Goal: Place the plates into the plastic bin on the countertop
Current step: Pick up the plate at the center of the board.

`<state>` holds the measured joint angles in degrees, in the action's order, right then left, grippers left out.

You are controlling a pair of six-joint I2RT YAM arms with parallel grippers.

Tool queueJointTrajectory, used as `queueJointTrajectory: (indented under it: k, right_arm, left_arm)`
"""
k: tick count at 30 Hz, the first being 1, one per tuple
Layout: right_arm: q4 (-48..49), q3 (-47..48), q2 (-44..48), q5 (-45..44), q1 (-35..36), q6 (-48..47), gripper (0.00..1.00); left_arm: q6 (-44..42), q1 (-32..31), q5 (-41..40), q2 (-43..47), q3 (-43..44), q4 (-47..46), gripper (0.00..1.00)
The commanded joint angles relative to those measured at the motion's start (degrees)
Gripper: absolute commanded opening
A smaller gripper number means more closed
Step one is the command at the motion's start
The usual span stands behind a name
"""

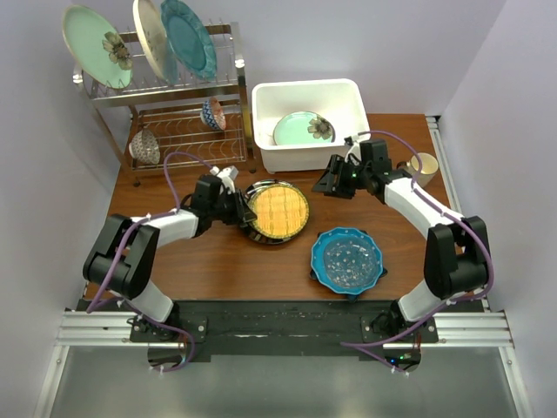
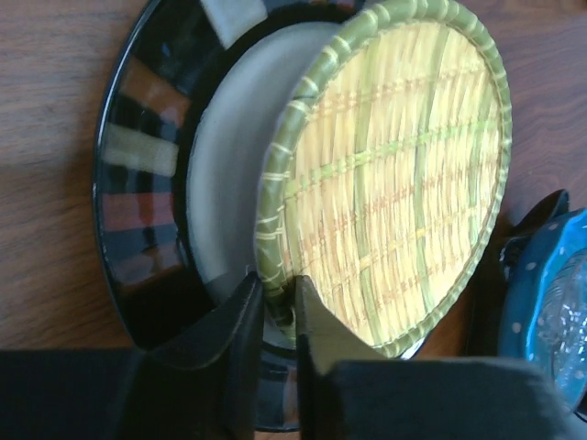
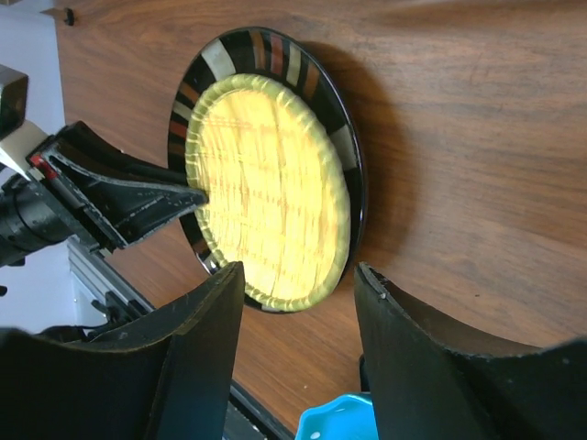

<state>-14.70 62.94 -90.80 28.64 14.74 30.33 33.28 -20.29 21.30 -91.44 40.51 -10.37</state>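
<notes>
On the dark-rimmed plate [image 2: 138, 183], your left gripper [image 2: 275, 284] is pinching just the tray [image 2: 404, 174] rim, risking a slip when lifting; your right gripper [image 3: 300, 275] is hanging open, empty.

Left gripper [image 3: 200, 194] jaws apparently pinch woven tray [image 3: 266, 197] atop dark-rimmed plate [image 3: 261, 50].

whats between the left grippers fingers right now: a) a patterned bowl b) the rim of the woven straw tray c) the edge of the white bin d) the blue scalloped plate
b: in the left wrist view the left gripper has a finger on either side of the green rim of the woven tray, which lies on the dark-rimmed plate.
</notes>
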Motion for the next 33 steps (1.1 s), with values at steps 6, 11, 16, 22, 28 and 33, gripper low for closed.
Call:
queueJointTrajectory:
  k: [6, 11, 16, 22, 28, 33]
  right_arm:
    - [3.80, -1.59, -1.48, 2.29, 0.64, -0.88, 0.53]
    - [4.06, -2.47, -2.01, 2.56, 0.64, -1.06, 0.53]
    - [4.94, -2.73, -2.97, 4.31, 0.55, -0.97, 0.53]
    - [6.96, -3.44, -3.68, 6.77, 0.64, -0.62, 0.53]
    - [7.22, -3.52, -4.55, 8.62, 0.64, -1.50, 0.54]
    - [9.95, -4.31, -6.14, 11.25, 0.55, -0.45, 0.54]
  left_arm:
    - [0.74, -0.71, -0.29, 0.03, 2.12, -2.81, 0.00]
    - [1.79, -0.62, 1.20, 0.65, 2.03, -3.60, 0.00]
    - [2.67, -0.54, 1.82, 2.40, 2.12, -3.87, 0.00]
    - [3.99, 0.25, 1.99, 6.09, 1.50, -4.22, 0.00]
    - [5.39, 1.40, 2.87, 9.17, 1.24, -4.57, 0.00]
    - [8.11, 2.10, 5.33, 10.58, 0.10, -7.38, 0.00]
